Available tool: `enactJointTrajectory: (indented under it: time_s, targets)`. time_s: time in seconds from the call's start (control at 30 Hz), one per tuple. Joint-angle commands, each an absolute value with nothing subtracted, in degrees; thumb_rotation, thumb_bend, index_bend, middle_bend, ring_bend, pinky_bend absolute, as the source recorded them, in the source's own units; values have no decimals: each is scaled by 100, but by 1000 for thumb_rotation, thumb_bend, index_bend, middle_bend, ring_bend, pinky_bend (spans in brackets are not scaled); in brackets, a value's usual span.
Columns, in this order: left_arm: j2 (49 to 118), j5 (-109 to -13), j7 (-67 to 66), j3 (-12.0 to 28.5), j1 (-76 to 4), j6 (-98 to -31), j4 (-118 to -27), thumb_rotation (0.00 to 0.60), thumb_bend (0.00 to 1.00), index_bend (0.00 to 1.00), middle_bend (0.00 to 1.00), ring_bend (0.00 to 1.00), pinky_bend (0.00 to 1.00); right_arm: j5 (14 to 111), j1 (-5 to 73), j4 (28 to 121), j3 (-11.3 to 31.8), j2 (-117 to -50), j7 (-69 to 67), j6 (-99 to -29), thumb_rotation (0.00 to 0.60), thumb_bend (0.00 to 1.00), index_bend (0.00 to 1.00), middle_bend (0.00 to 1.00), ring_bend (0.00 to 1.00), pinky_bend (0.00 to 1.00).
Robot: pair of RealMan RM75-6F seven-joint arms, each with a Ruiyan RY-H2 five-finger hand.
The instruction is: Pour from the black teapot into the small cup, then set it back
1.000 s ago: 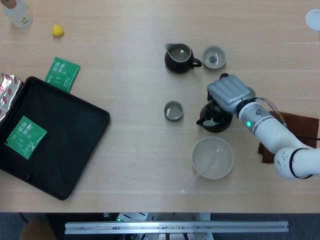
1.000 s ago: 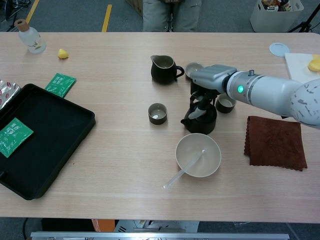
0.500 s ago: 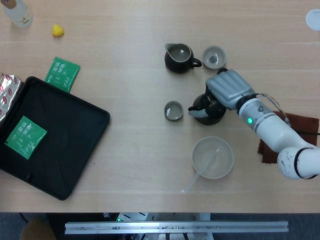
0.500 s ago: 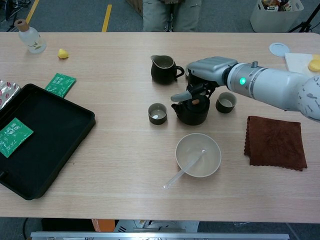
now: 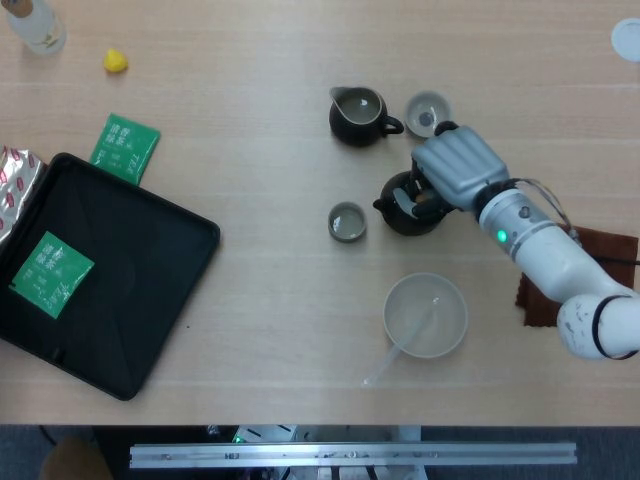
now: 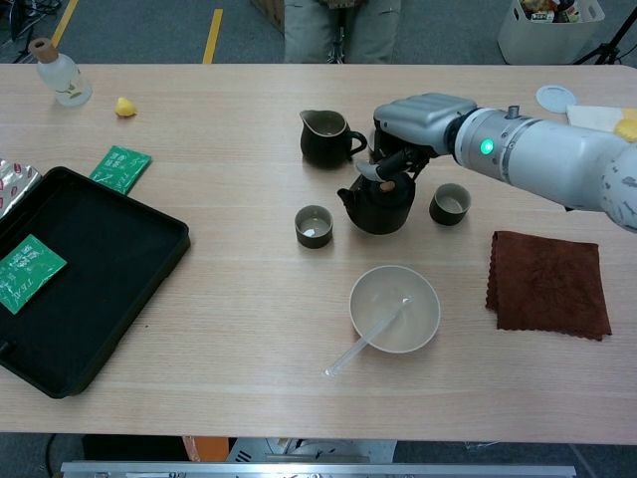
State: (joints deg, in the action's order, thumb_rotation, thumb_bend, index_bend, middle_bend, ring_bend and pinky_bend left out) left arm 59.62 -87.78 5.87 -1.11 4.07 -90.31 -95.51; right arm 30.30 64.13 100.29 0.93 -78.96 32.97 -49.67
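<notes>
The black teapot [image 5: 403, 206] [image 6: 378, 207] stays upright just right of the small cup [image 5: 347, 221] [image 6: 314, 226], its spout pointing left at the cup. My right hand [image 5: 456, 168] [image 6: 419, 121] reaches over the pot from the right and grips the handle on top. The small grey-green cup stands alone on the wood, a short gap from the spout. I cannot tell whether the pot rests on the table or hangs just above it. My left hand shows in neither view.
A dark pitcher [image 5: 358, 114] [image 6: 323, 137] and a second cup [image 5: 428, 113] stand behind the teapot; a third cup [image 6: 450, 203] sits to its right. A pale bowl [image 6: 394, 308] with a spoon lies in front. Brown cloth [image 6: 548, 282] at right, black tray [image 6: 85, 284] at left.
My right hand has carried the teapot left and farther from the bowl, bringing its spout close to the small cup. The pot now stands more upright.
</notes>
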Motion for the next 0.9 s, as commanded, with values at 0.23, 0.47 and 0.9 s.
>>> enactJointTrajectory:
  time_s: [0.23, 0.47, 0.9]
  targets:
    - [5984, -8785, 623, -110, 408, -9038, -9511, 600, 296, 113, 169, 101, 90, 3136, 6386, 10145, 126, -7787, 3336, -5080, 346, 527, 922, 866, 793, 184]
    - [5996, -8780, 652, -101, 402, -9037, -9483, 600, 296, 113, 170, 101, 90, 3268, 6349, 10230, 115, -7681, 3402, -5184, 363, 527, 921, 866, 793, 184]
    - [6026, -8792, 655, -98, 368, -8995, -9465, 600, 296, 113, 173, 101, 90, 3583, 6141, 10370, -112, -7347, 3640, -5421, 372, 527, 921, 865, 793, 184]
